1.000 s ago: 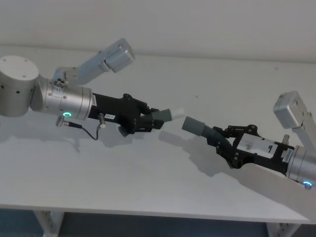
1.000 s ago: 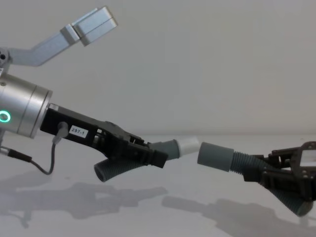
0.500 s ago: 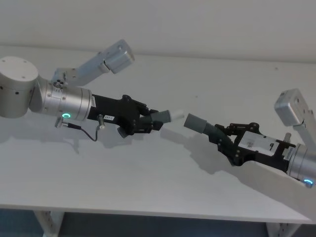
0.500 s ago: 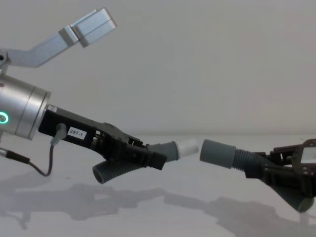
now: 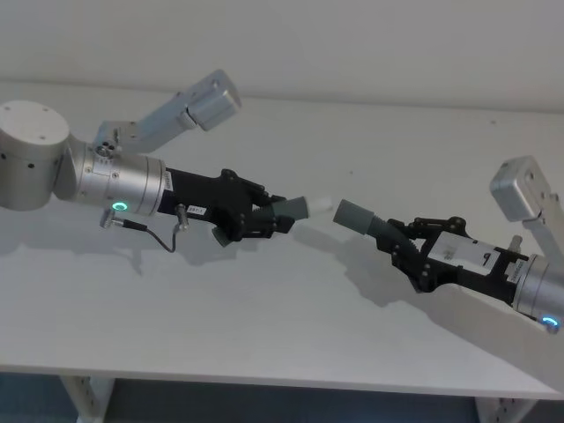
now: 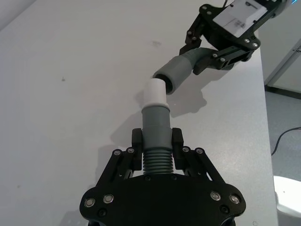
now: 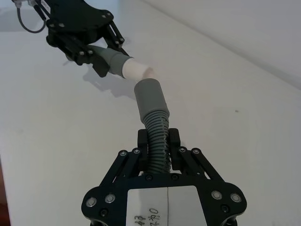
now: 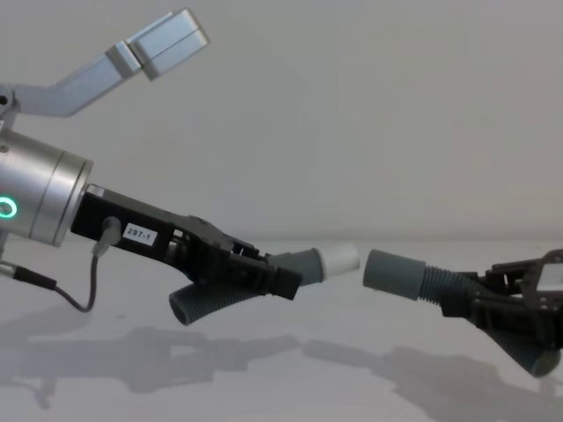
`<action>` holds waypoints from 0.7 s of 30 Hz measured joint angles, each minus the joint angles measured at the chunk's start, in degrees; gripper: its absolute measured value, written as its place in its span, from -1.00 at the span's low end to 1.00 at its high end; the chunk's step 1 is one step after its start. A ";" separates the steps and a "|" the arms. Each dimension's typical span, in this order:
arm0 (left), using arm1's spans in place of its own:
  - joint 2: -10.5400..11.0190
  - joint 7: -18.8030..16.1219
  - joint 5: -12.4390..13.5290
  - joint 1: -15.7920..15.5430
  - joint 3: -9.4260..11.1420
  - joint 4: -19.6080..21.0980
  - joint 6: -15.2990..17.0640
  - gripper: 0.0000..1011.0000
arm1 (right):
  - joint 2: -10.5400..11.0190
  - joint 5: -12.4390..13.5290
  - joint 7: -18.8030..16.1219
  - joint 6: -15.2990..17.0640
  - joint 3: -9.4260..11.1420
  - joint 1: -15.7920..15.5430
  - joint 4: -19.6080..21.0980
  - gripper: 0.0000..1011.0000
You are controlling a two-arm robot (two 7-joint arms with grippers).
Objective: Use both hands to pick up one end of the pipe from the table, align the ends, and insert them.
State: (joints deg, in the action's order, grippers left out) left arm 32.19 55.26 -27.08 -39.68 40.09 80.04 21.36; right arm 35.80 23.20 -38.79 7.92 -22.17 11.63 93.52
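Note:
Both pipe pieces hang above the white table. My left gripper is shut on the ribbed part of one pipe piece, whose narrow cuff ends in a whitish tip. My right gripper is shut on the ribs of the other pipe piece, whose wider grey sleeve faces that tip. A small gap separates the two ends, and they sit slightly off line.
The silver left wrist with its green ring reaches in from the left. A trailing black cable hangs under it. A pale wall stands behind the table, whose front edge is near.
My right gripper has shifted its sleeve a little to the right. The left gripper and its piece have barely moved. The gap between the ends stays small.

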 joint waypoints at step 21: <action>0.10 0.08 -1.53 -0.46 0.62 0.01 0.15 -0.30 | 0.21 0.72 1.11 0.15 -0.87 0.68 -1.38 -0.49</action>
State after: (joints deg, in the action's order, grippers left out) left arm 32.29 55.33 -28.61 -40.14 40.70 80.05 21.52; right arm 36.01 23.93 -37.67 8.07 -23.05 12.30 92.14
